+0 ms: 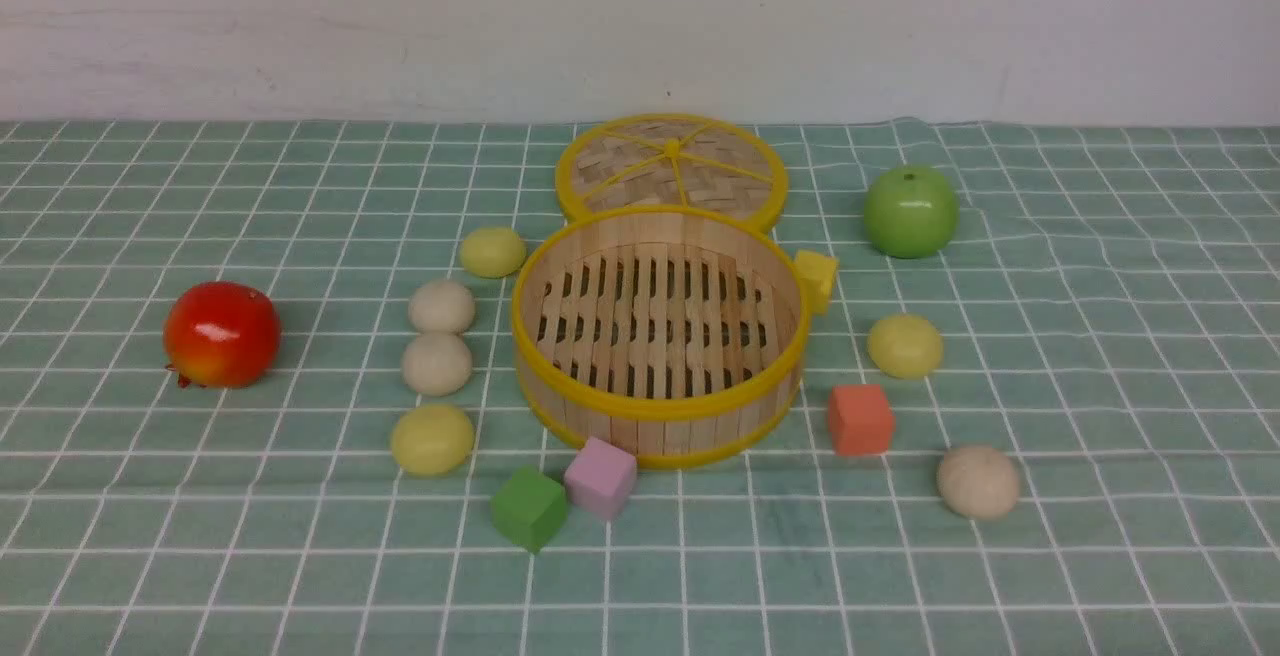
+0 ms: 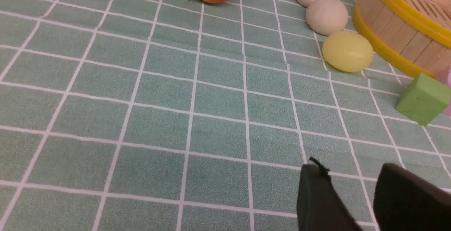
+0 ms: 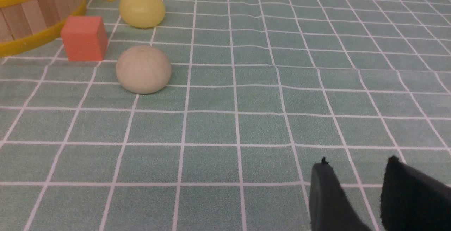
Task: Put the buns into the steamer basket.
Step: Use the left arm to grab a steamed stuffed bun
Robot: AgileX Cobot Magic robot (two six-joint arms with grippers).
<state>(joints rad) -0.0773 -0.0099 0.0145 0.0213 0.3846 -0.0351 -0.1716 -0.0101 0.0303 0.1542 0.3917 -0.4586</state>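
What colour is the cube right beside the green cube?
Lilac-pink. The cube shows best in the front view.

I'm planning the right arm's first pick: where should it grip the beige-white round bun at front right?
Come down from above and close across the widest middle of the beige-white round bun. It is a smooth, slightly flattened ball, clear of the orange cube, so both flanks look free.

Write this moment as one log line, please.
stage: not started | basket: empty | buns: six on cloth, four left, two right | left gripper: open, empty | right gripper: open, empty
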